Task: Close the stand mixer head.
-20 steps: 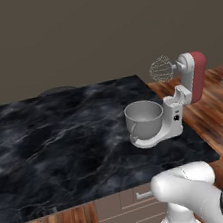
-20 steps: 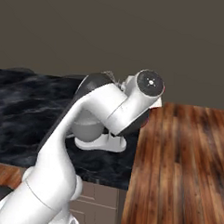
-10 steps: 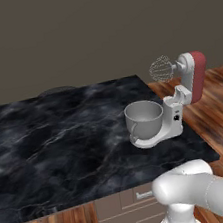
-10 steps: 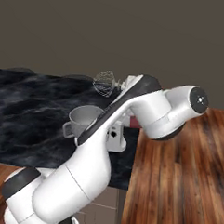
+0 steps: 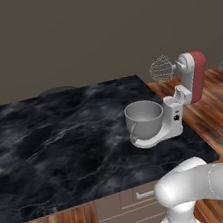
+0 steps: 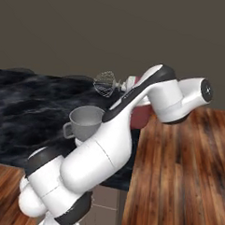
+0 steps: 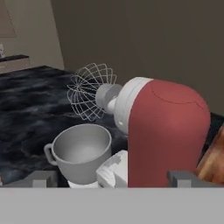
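Hand view: fingers (image 7: 114,178) spread wide, holding nothing, near the tilted-up stand mixer head (image 7: 168,131).

Stand mixer head (image 7: 168,131): dark-red shell, smooth, matt-satin. Whisk (image 7: 89,91): thin metal wire. Mixing bowl (image 7: 82,152): grey brushed-looking metal, dull sheen. Tabletop (image 5: 57,142): black marble, white veins, polished. Floor (image 6: 181,174): glossy reddish wood planks.
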